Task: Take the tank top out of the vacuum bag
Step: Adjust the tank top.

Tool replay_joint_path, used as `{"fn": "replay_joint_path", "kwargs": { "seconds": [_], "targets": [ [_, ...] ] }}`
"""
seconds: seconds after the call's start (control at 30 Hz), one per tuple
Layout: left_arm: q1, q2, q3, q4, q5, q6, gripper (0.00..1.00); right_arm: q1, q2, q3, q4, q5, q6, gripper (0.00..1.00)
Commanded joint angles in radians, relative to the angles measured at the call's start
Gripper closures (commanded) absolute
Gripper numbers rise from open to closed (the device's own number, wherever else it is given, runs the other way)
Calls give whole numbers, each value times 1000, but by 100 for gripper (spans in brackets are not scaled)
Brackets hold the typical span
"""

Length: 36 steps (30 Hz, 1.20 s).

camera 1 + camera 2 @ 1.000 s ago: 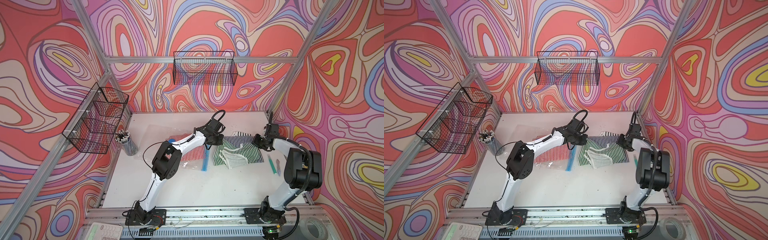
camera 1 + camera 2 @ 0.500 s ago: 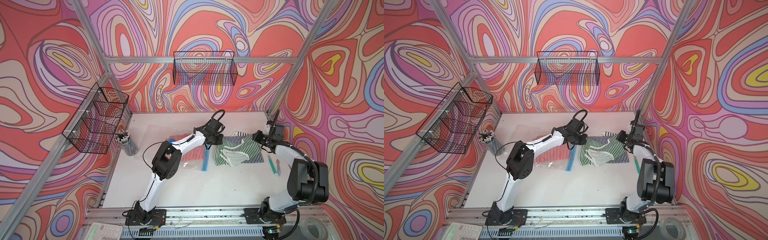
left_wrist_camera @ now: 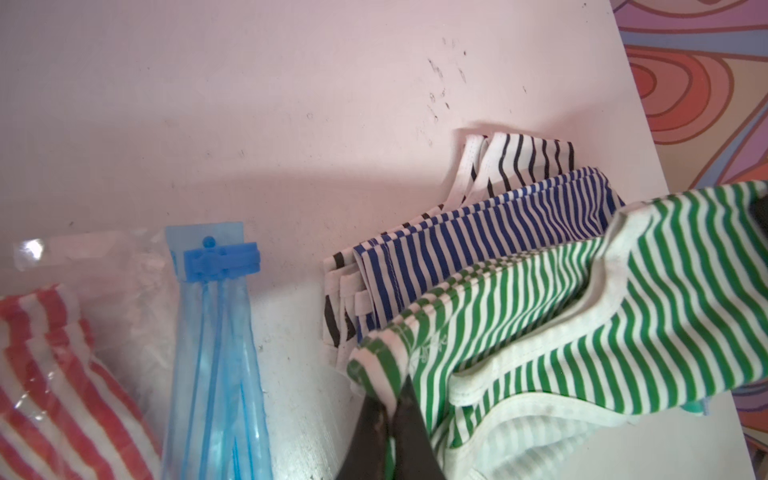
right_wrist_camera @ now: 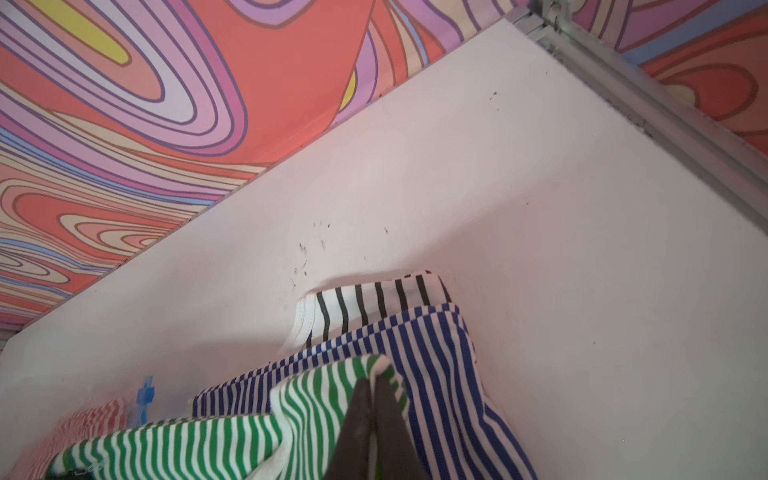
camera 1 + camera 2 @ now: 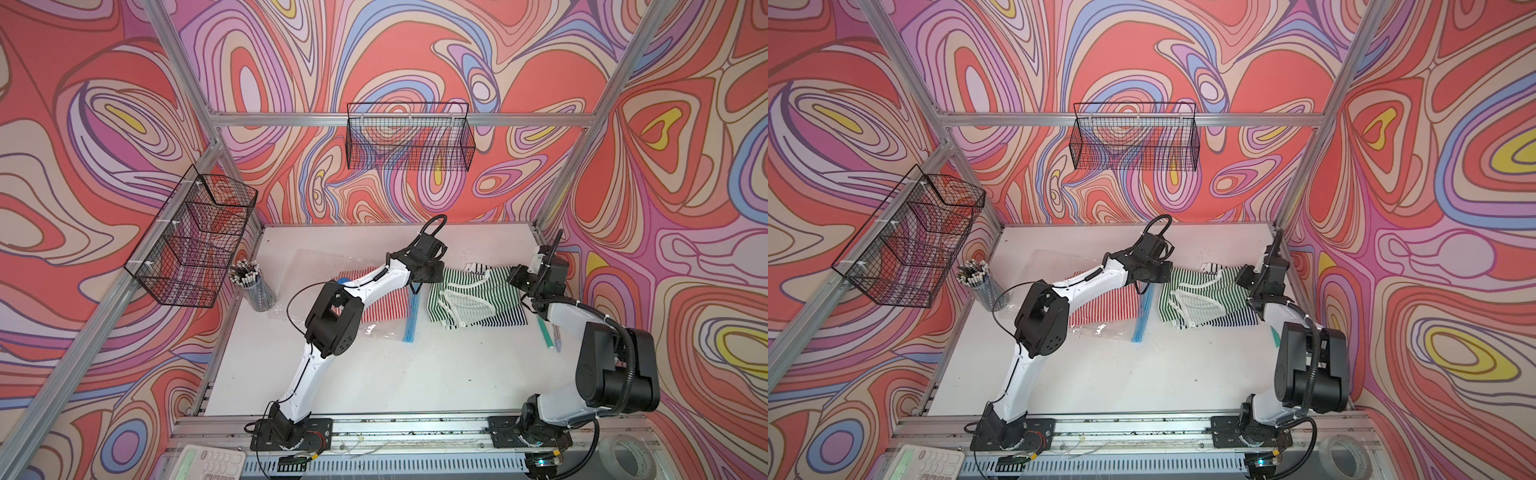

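Bright, even light from above filled both top views, leaving only faint, soft-edged shadows on the white tabletop (image 5: 374, 374). Wide-angle distortion splayed the silver aluminium frame posts (image 5: 174, 50) outward toward the corners. In the wrist views the tabletop took on a pinkish cast. Small white glints flared on the clear plastic vacuum bag (image 3: 124, 291). The black left gripper (image 3: 394, 409) and black right gripper (image 4: 374, 399), close to their lenses, looked blurred. The green-and-white striped tank top (image 3: 623, 311) beyond them was sharp.
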Motion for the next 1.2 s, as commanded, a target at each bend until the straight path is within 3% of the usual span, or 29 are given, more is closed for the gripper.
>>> {"fn": "replay_joint_path", "kwargs": {
  "seconds": [0.0, 0.07, 0.1, 0.17, 0.2, 0.23, 0.27, 0.33, 0.53, 0.7, 0.87, 1.0, 1.17],
  "targets": [
    [12, 51, 25, 12, -38, -22, 100, -2, 42, 4, 88, 73, 4, 100],
    [10, 71, 36, 13, -28, -22, 100, -2, 76, 28, 74, 68, 2, 97],
    [12, 78, 42, 13, -28, -24, 100, -2, 87, 35, 74, 63, -2, 91],
    [11, 100, 61, 13, -19, -22, 100, -2, 104, 51, 63, 65, -2, 65],
    [12, 107, 72, 9, -15, -18, 89, -3, 106, 58, 57, 68, -3, 52],
    [12, 114, 88, -6, -12, -13, 66, -4, 106, 67, 43, 74, -7, 43],
    [12, 114, 103, -27, -11, -5, 54, -2, 101, 76, 20, 87, -7, 36],
    [12, 85, 94, -42, -22, 11, 41, -2, 76, 80, -8, 102, -14, 19],
    [12, -120, -104, 39, -63, 26, 17, -2, 9, 40, -113, 176, 12, 17],
    [11, -232, -197, 28, -22, 30, 16, -3, -95, -80, -113, 233, 50, 21],
    [9, -326, -342, 92, 21, 18, 16, -4, -205, -164, -115, 198, 57, 24],
    [4, -360, -408, 129, 64, 8, 16, -5, -149, -141, -139, 135, 60, 31],
    [-3, -374, -431, 128, 81, 10, 16, -9, -61, -112, -147, 89, 88, 48]
  ]
}}
